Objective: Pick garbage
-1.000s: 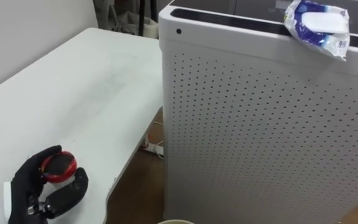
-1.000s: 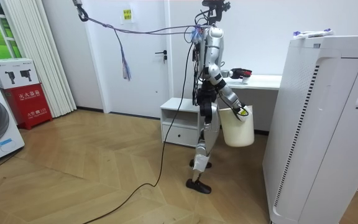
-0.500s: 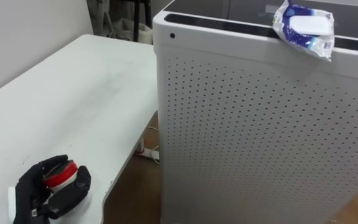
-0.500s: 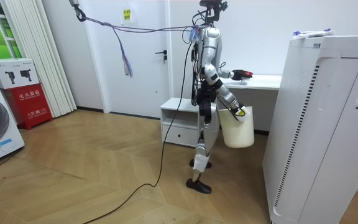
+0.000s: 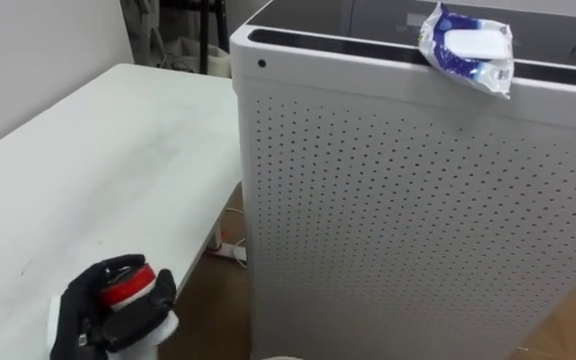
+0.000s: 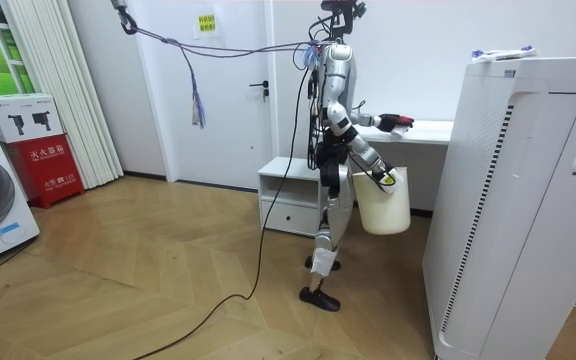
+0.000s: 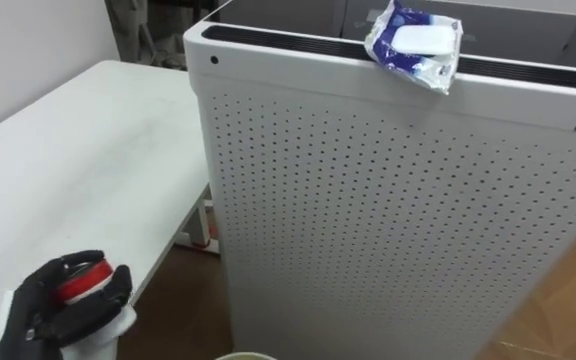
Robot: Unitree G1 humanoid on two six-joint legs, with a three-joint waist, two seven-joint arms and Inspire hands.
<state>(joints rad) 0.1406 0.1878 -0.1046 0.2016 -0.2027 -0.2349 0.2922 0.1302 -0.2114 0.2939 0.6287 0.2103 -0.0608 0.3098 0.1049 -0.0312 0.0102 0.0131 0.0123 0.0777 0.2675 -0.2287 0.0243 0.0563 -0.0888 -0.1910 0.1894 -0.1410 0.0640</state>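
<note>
Nearest, at the robot's right side in the room view, a pale bucket point(image 6: 383, 205) is seen hanging at the right hand point(image 6: 380, 176), low and beside the legs. It is judged to be carried there as the receptacle for whatever is collected. That hand is closed on it.

Just beyond, at the near left, the left hand point(image 5: 93, 315) is clamped round a red-capped container point(image 5: 128, 293). The dark fingers are curled round the cap and the thumb is pressed to the white body below it. The container is held at the near edge of the white counter point(image 5: 88, 170); it is lifted clear of the surface. A wrap round the side is judged to have been chosen because the piece is short and round, so a side pinch would be likely to slip.

The counter runs away to the far left. The robot is seen standing beside it, facing a tall perforated white cabinet point(image 5: 398, 220), which rises on the right.

Farthest, on the cabinet's dark top, a blue and white wipes packet point(image 5: 466, 45) is laid with one corner hanging over the front edge. It is judged to be a further piece of garbage, well apart from either hand, and a reach upward would be called for
</note>
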